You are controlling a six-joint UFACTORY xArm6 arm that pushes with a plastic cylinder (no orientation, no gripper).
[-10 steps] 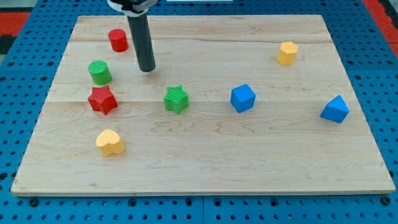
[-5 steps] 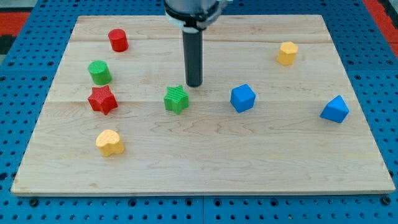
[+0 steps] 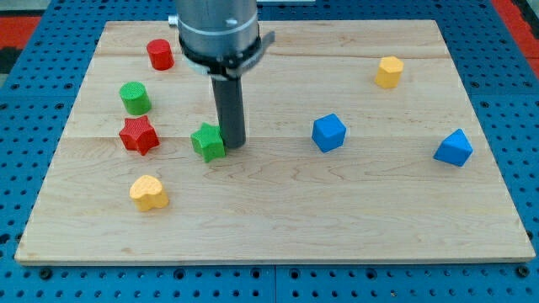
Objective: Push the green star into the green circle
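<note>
The green star [image 3: 207,141] lies left of the board's middle. My tip [image 3: 232,144] touches its right side. The green circle [image 3: 134,98], a short green cylinder, stands up and to the left of the star, well apart from it. The red star [image 3: 138,135] sits just below the green circle, to the left of the green star.
A red cylinder [image 3: 160,54] is near the top left. A yellow heart [image 3: 149,193] lies at the lower left. Two blue blocks [image 3: 328,132] [image 3: 454,148] sit on the right. A yellow block [image 3: 388,71] is at the upper right. The wooden board [image 3: 278,227] rests on a blue pegboard.
My tip swung right, then came toward the camera and back left against the green star's right side. The star has slid left, towards the red star.
</note>
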